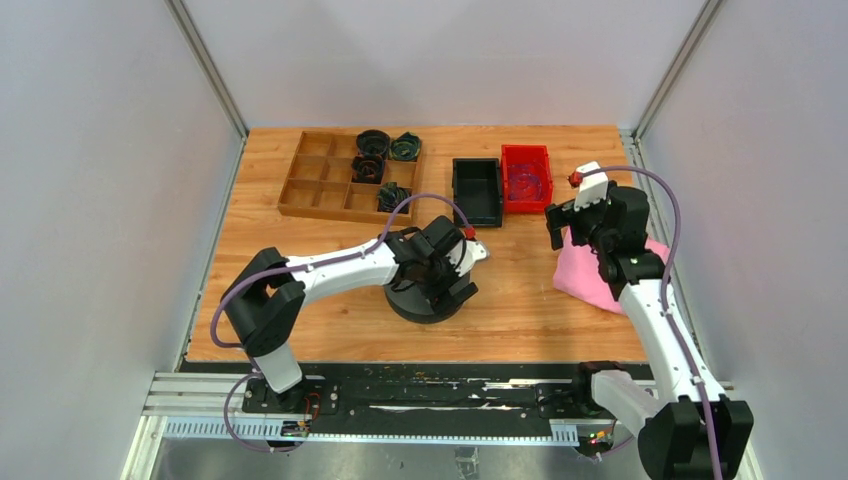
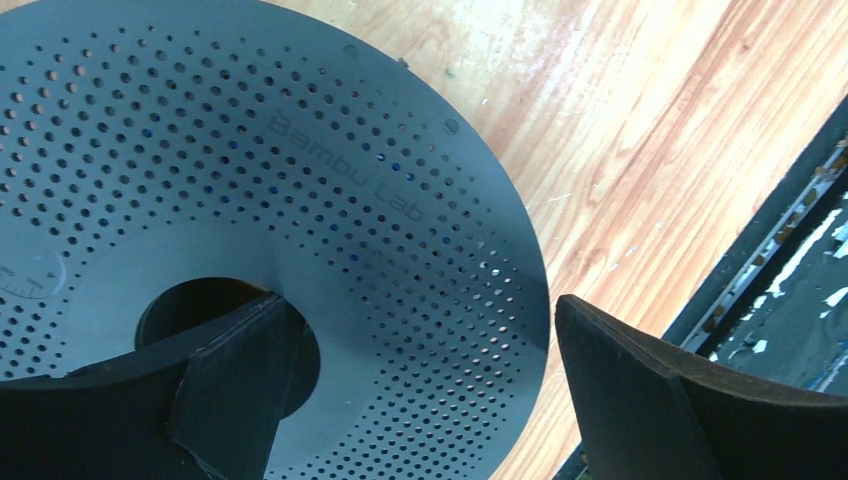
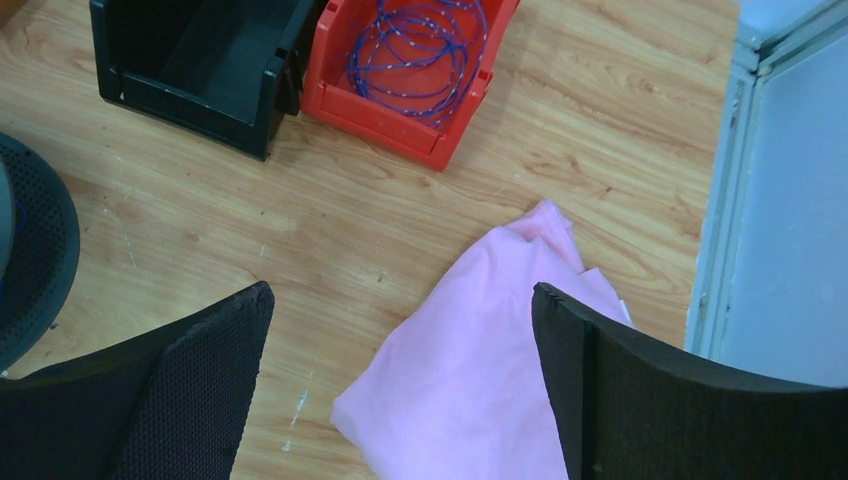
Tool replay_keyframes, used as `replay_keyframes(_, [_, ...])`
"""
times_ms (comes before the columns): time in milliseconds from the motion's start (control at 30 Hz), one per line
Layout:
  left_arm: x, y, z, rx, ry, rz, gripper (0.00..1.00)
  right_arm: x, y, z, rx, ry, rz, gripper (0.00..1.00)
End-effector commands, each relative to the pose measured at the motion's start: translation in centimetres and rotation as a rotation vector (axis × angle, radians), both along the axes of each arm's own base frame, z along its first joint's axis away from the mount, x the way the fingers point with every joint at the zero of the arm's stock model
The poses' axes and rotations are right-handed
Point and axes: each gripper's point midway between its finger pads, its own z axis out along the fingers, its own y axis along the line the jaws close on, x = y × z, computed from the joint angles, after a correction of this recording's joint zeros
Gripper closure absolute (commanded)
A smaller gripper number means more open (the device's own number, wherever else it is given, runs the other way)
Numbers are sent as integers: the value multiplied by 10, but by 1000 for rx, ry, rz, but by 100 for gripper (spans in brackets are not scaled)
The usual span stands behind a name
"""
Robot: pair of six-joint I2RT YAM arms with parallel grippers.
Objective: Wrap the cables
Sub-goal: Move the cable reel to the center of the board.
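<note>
The cables (image 3: 405, 92) sit coiled in the far red bin (image 3: 440, 140), unfetched; the left gripper (image 2: 415, 330) at the spool (image 2: 300, 180) and the right gripper (image 3: 402, 300) both gape empty, so the next move is probably a reach into the bin.

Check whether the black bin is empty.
Empty: the black bin shows only bare floor; the cables lie coiled in the red bin.

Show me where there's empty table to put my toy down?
Bare wood lies between the grey spool and the pink cloth, in front of the black bin and red bin. The strip just in front of the wooden tray is bare too. The back row is crowded.
</note>
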Motion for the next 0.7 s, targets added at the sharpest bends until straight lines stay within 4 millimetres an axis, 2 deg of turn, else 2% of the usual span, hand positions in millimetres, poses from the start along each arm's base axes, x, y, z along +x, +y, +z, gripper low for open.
replay_keyframes(0, [-2, -9, 14, -40, -32, -28, 2, 10, 6, -2, 38, 24, -18, 0])
replay_keyframes(167, [4, -8, 43, -88, -128, -77, 2, 36, 14, -8, 14, 79, -23, 4])
replay_keyframes(200, [4, -9, 51, -107, -140, -93, 2, 46, 18, -2, 8, 74, -11, 6])
replay_keyframes(267, [2, -11, 69, -161, -150, -134, 2, 64, 25, -3, -12, 93, 9, 10])
replay_keyframes(367, [3, -10, 102, -282, -135, -158, 2, 94, 36, -11, -25, 138, 23, 18])
replay_keyframes(400, [10, -4, 111, -319, -125, -134, 2, 106, 37, -22, -35, 169, 21, 20])
replay_keyframes(500, [30, 9, 135, -414, -103, -48, 2, 133, 42, -33, -89, 199, 39, 26])
replay_keyframes(667, [62, 39, 155, -477, -138, 97, 2, 166, 44, -61, -239, 262, 83, 29])
